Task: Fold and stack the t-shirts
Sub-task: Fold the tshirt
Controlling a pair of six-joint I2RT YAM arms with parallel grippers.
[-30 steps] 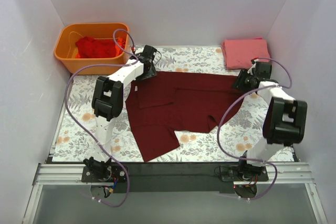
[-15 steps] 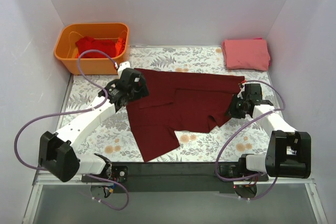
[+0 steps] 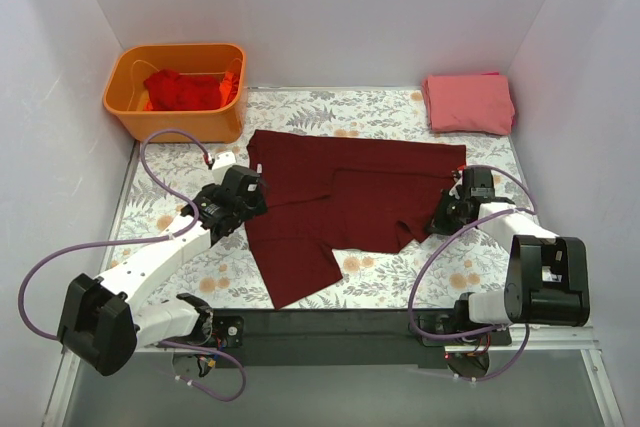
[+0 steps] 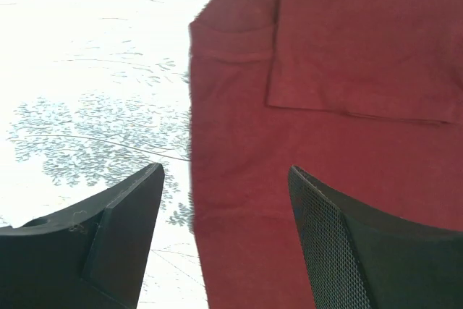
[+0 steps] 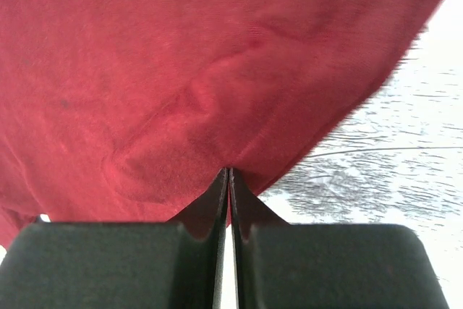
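The dark maroon t-shirt (image 3: 350, 197) lies spread on the floral table cover, its upper part folded over; one part reaches toward the near edge. My left gripper (image 3: 249, 196) is open and empty, straddling the shirt's left edge (image 4: 224, 171). My right gripper (image 3: 446, 215) is shut, its tips pinching the shirt's right lower edge (image 5: 228, 170); the fabric puckers there. A folded salmon-pink t-shirt (image 3: 468, 102) lies at the far right corner. Bright red t-shirts (image 3: 185, 90) lie crumpled in the bin.
An orange plastic bin (image 3: 128, 107) stands at the far left corner. White walls close in the left, back and right sides. A black rail (image 3: 320, 332) with the arm bases runs along the near edge. The left arm's purple cable (image 3: 160, 147) loops near the bin.
My left arm swung back from the shirt's far left corner near the bin to its left edge, lower down. My right gripper moved from the far right corner to the right lower edge.
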